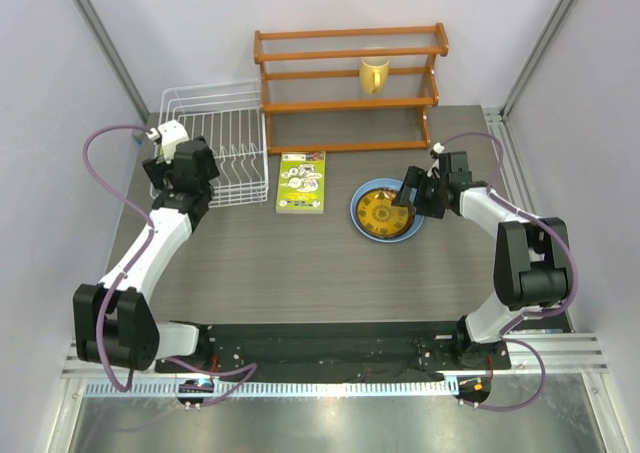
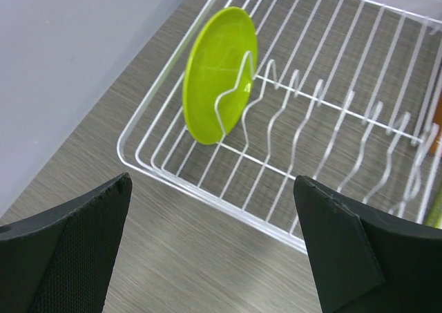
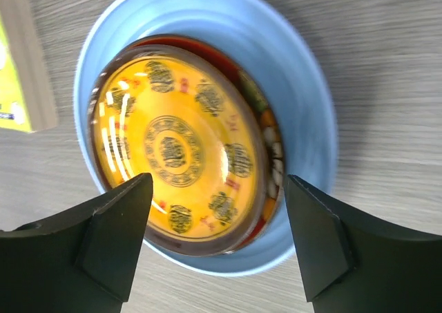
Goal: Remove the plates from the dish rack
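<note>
Dish rack (image 1: pixel 228 143): lime green plate (image 2: pixel 219 74) upright between tines.
Counter (image 1: pixel 300 263): yellow-orange plate (image 3: pixel 176 150) on dark red plate (image 3: pixel 271 130) on light blue plate (image 3: pixel 304 99).
Left end effector (image 2: pixel 213 188): spread, empty.
Right end effector (image 3: pixel 217 188): spread, over the stack.

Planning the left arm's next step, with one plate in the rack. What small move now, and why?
Probably ease the open left pincer forward to straddle the top edge of the lime green round plate, standing upright between tines of the white wire dish rack. It's the only plate visible there, and the pincer hangs short of it, empty.
</note>
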